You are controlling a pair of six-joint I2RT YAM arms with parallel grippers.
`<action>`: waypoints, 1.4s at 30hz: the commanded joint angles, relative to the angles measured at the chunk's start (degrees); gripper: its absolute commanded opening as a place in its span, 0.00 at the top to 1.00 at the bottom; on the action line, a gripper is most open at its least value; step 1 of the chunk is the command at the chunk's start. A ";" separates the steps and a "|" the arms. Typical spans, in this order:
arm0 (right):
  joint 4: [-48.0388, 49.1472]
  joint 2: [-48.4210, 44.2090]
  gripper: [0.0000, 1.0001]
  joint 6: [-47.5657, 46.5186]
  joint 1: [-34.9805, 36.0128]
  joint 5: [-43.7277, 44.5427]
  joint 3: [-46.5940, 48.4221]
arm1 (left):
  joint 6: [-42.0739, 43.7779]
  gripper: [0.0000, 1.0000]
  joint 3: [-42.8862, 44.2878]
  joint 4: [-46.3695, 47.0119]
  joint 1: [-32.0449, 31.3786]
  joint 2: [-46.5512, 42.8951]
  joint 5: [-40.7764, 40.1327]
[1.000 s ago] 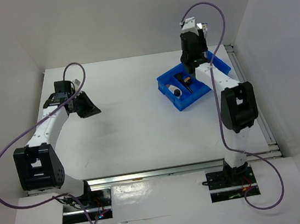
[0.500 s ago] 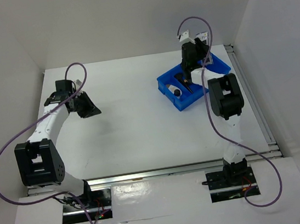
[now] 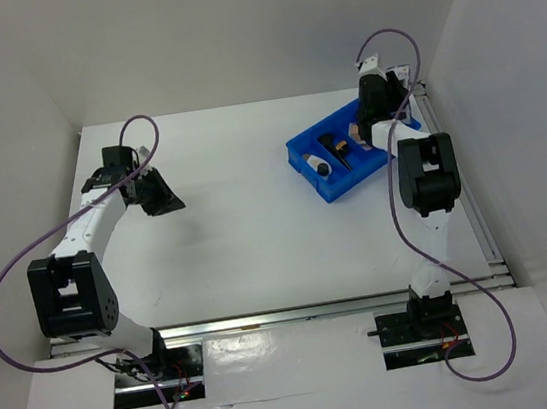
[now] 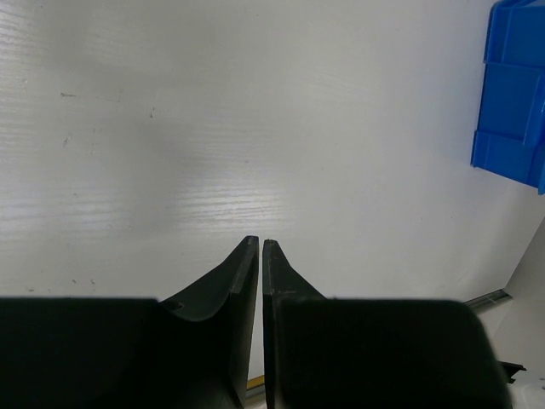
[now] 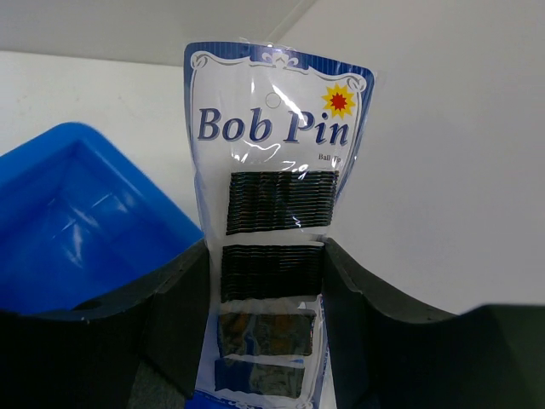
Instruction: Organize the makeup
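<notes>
My right gripper [image 5: 266, 256] is shut on a white and blue "Bob Pin" card [image 5: 274, 162] with rows of black hairpins, held upright at the far right corner of the blue divided bin [image 5: 68, 230]. In the top view the right gripper [image 3: 379, 102] is at the bin's [image 3: 308, 144] back right edge. The bin holds a black brush [image 3: 341, 151], a small white tube with a dark cap [image 3: 320, 167] and a tan compact [image 3: 356, 134]. My left gripper [image 3: 163, 195] is shut and empty over bare table at the far left; its fingertips [image 4: 249, 245] meet.
The white side wall rises just right of the bin and the right gripper. The bin's corner shows at the top right of the left wrist view [image 4: 515, 102]. White walls enclose the table [image 3: 248, 238] at the back and the left.
The right arm has swung from above the bin's middle to its back right edge, carrying the card. The left arm has hardly moved.
</notes>
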 commanded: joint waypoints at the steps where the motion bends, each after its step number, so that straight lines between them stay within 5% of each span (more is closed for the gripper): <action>1: -2.52 -3.63 0.44 4.14 0.25 -2.88 -1.82 | 0.36 0.79 1.22 0.45 0.31 0.81 0.25; 5: -4.01 -4.33 0.41 5.63 0.25 -6.05 -2.98 | 0.36 0.79 1.23 0.45 -0.83 0.81 -0.27; 12: -8.14 -4.33 0.07 8.61 0.25 -6.58 -0.18 | 0.36 0.79 1.23 0.45 -1.36 0.28 -0.80; 17: -11.47 -5.56 0.03 13.35 0.25 -7.11 2.37 | -0.17 0.79 1.23 0.98 -1.89 0.28 -0.28; 26: -32.55 -1.62 0.54 25.22 -0.89 -10.18 21.78 | -0.17 0.79 1.23 0.98 -1.89 0.28 -0.28; 29: -43.71 2.68 0.55 33.82 -3.52 -15.07 32.32 | -0.17 0.79 1.23 0.98 -1.89 0.28 -0.80; 32: -51.89 7.85 0.19 41.03 -7.30 -22.28 42.17 | -0.17 0.79 1.23 0.98 -1.89 0.28 -1.33; 34: -54.36 11.12 0.12 41.58 -7.84 -26.24 46.91 | -0.17 0.79 1.23 0.98 -1.89 0.28 -1.33; 42: -51.49 12.89 0.11 48.51 -11.78 -39.31 42.83 | -0.17 0.79 1.23 0.98 -2.41 0.28 -1.86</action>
